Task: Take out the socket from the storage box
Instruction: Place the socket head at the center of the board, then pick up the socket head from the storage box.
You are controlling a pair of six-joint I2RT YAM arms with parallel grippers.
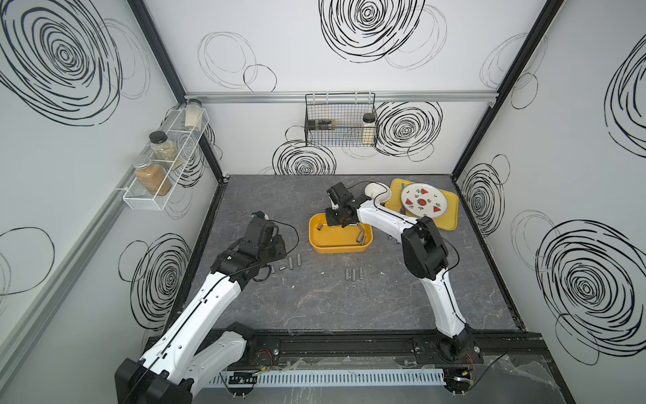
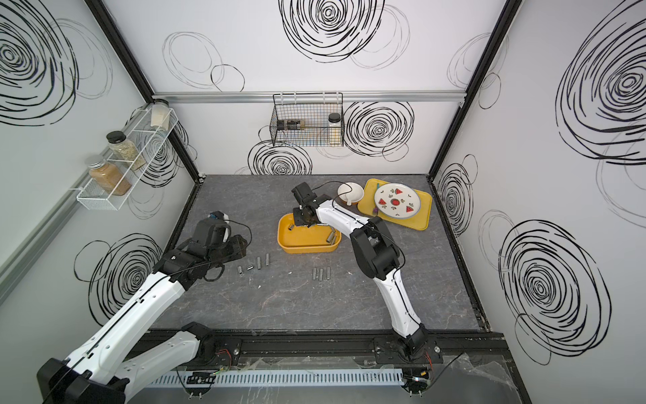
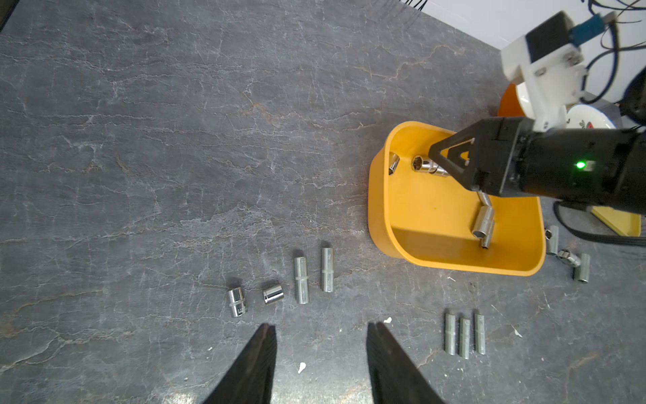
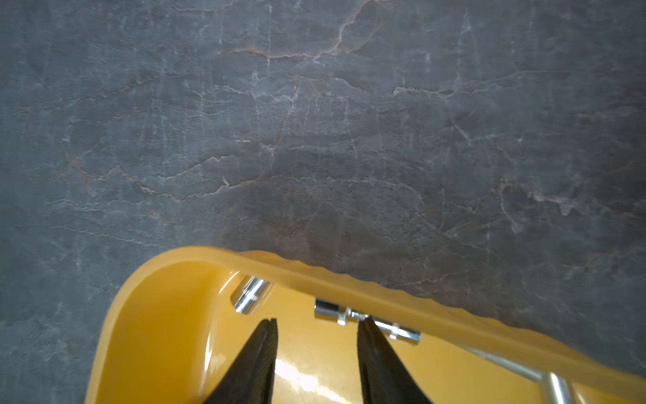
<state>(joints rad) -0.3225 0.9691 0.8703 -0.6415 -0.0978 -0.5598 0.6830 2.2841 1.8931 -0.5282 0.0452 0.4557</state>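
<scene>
Holding the right pincer (image 4: 317, 321) apart, empty, inside the storage box (image 4: 349, 283), just behind a chrome socket (image 4: 250, 297); holding the left pincer (image 3: 320, 325) apart over the desk (image 3: 140, 140).

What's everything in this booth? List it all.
storage box: one, yellow-orange, mid-table
sockets in box: at least four, silver
sockets on table: about ten, silver, near box
tray: one, yellow, back right
plate: one, white, watermelon print, on tray
bowl: one, white, at tray's edge
jars: four, on white wall shelf and in black wire basket
left gripper: one, black, open, near table sockets
right gripper: one, black, open, inside box
</scene>
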